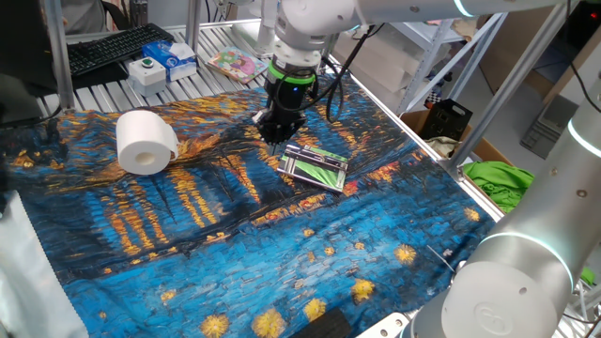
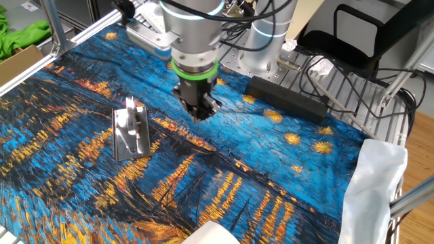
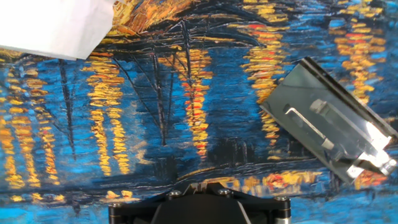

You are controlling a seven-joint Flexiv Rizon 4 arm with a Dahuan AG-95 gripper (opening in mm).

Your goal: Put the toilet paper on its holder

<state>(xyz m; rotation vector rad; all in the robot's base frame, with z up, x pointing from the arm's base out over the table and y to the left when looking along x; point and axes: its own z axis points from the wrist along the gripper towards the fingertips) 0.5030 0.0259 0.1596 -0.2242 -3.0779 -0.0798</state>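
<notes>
Jaws closed, empty; toilet paper (image 1: pixel 146 142) on its side; holder (image 1: pixel 315 167) flat.

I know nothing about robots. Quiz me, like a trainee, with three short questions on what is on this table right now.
1. True or false: the claw is holding the toilet paper.
2. Which lies nearer the claw: the toilet paper or the holder?
3. Multiple choice: the toilet paper is A) lying on its side on the cloth, B) standing on end, C) sitting on the holder.

Key:
1. False; the claw is shut and empty, and the roll lies apart from it.
2. The holder.
3. A.
</notes>
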